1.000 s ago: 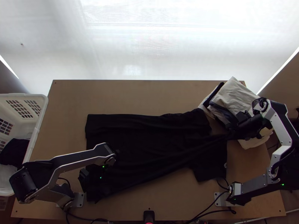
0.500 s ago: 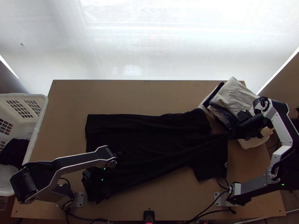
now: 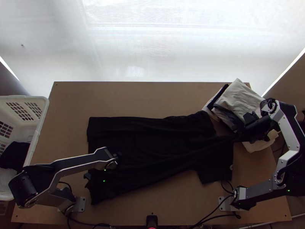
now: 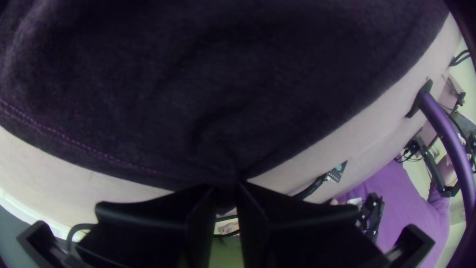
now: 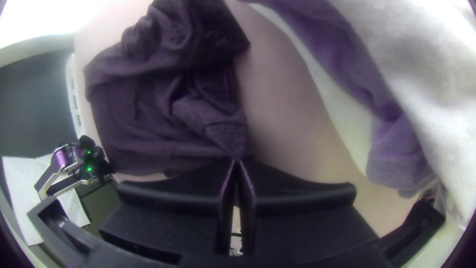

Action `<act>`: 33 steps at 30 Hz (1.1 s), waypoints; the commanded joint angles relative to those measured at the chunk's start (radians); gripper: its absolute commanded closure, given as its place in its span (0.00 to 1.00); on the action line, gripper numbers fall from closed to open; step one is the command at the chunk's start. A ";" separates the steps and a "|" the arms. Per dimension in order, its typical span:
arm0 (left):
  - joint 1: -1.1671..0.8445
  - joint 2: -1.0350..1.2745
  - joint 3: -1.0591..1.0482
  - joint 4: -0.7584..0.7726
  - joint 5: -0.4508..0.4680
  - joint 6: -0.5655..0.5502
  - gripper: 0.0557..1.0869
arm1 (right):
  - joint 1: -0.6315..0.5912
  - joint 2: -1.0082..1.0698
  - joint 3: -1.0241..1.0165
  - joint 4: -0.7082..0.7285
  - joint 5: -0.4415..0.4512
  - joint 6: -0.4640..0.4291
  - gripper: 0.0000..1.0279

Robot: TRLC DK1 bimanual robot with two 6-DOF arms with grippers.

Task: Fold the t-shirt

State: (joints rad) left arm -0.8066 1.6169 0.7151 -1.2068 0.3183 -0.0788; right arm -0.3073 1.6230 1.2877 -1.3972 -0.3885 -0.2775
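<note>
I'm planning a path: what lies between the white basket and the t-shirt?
Top view: bare table, with the left arm over the part nearer its base.

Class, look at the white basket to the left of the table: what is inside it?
The white basket holds a black cloth and, next to it, something whitish, apparently cloth too. Whatever lies beneath them is covered.

In the top view, the left arm (image 3: 76,162) hides part of the t-shirt (image 3: 152,149) toward eight o'clock. At nine, the picture's edge cuts off the white basket (image 3: 40,122).
</note>
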 commanded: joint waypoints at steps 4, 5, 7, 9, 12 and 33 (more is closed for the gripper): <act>0.057 -0.032 -0.016 0.076 0.057 -0.007 0.97 | -0.010 -0.009 0.012 -0.003 0.002 0.001 0.97; 0.067 -0.064 -0.011 0.067 0.067 -0.004 0.97 | -0.010 -0.009 0.012 -0.003 0.002 0.003 0.97; 0.072 -0.124 0.026 0.007 0.114 0.007 0.97 | -0.010 -0.009 0.010 -0.003 0.002 0.001 0.97; 0.083 -0.176 0.080 -0.051 0.119 0.010 0.97 | -0.012 -0.005 0.010 -0.003 0.002 0.001 0.97; 0.113 -0.261 0.182 -0.099 0.131 -0.004 0.97 | -0.015 0.006 0.015 -0.003 0.004 0.003 0.97; 0.415 -0.273 0.466 -0.074 0.226 -0.176 0.97 | -0.046 0.015 0.050 -0.017 0.045 -0.014 0.97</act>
State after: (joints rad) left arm -0.4568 1.3384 1.1374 -1.3041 0.5385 -0.2184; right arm -0.3424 1.6363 1.3285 -1.4124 -0.3618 -0.2859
